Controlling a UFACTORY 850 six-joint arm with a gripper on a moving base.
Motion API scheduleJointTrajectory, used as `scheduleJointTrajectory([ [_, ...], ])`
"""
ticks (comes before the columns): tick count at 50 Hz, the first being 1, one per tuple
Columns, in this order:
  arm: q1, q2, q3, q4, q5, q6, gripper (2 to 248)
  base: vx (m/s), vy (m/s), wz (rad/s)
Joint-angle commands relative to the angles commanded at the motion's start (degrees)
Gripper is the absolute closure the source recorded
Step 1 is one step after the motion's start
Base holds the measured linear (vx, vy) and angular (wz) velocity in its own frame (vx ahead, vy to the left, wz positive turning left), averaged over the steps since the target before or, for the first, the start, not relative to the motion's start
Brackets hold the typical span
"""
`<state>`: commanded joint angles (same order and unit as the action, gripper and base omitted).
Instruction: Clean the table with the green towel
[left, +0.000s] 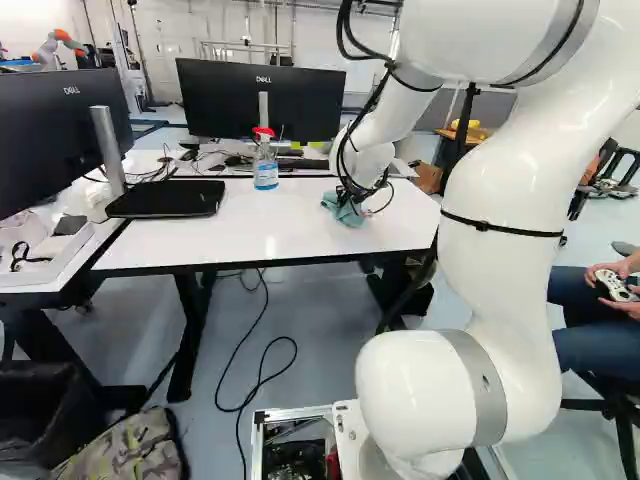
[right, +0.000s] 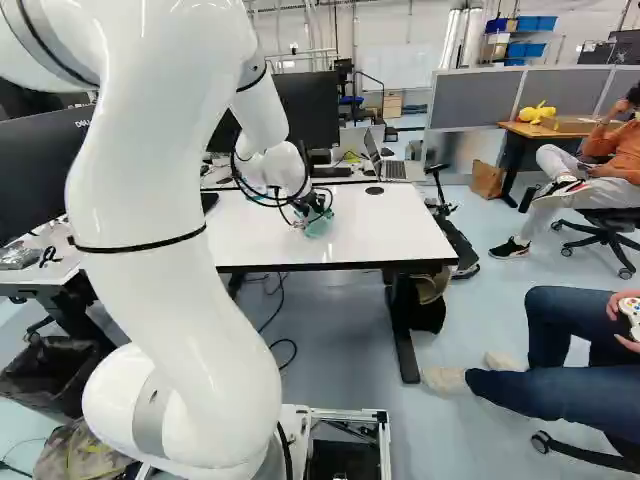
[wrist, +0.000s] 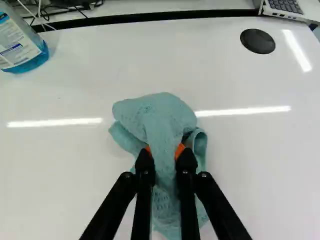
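The claw (right: 313, 207) has the green towel (wrist: 155, 117) pinched between its two fingers, down on the worktop (left: 230, 240), to the right of a bottle (left: 265, 170) of blue liquid whose red top only the left base view shows (the wrist view catches just its lower part). The laptop (right: 393, 168) beyond the far edge shows its raised screen in the right base view, only keyboard in the wrist view; a black bin (left: 38, 395) stands near left, its contents too dark to tell.

Black monitors (left: 225, 98), red-topped spray bottle (left: 265, 171), open laptop (right: 394, 170), camouflage bag (left: 130, 452) beside dark bin (left: 40, 415)
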<state>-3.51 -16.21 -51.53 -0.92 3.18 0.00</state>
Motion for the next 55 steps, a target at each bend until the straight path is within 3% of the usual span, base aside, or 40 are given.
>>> scheduleJointTrajectory([
  [13,0.0,0.0,0.0,0.0,-2.7,0.0,194,0.000,0.000,0.000],
  [55,0.0,0.0,0.0,0.0,-1.2,0.0,194,0.000,0.000,0.000],
])
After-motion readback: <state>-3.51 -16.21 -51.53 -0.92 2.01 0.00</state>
